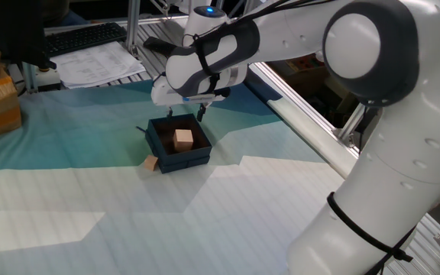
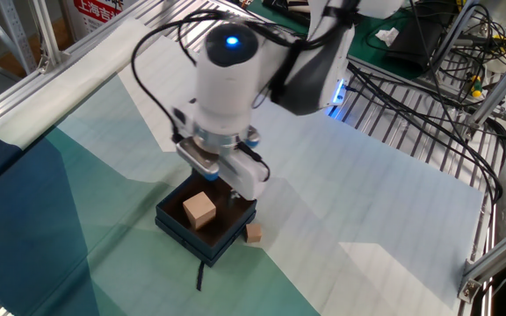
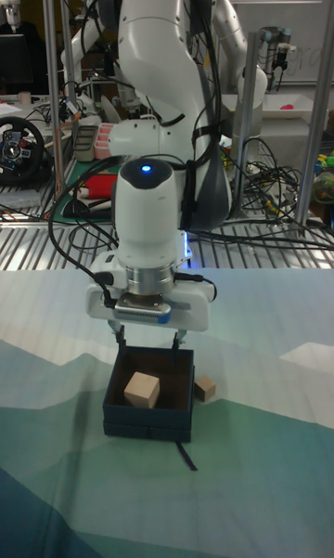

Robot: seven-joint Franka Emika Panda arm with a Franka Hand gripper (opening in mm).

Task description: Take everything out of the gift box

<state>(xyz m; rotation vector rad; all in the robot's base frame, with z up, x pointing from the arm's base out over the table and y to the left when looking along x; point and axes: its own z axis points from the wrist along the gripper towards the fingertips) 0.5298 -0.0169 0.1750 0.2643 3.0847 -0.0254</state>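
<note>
Gift box: small square navy-blue box with low walls (image 1: 179, 153), on the worktop (image 1: 128, 221) toward its far edge.
Contents: one tan wooden cube (image 1: 182, 138) inside; not yet removed.
Removed: smaller tan wooden block (image 1: 152, 163) on the worktop, just beside the box.
Hand: robot hand (image 3: 147, 331) above the box, fingers spread, empty.
Progress: judged about half complete.

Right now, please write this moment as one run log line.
gripper: open, empty, above box | cube: in box | small block: outside on cloth
</note>
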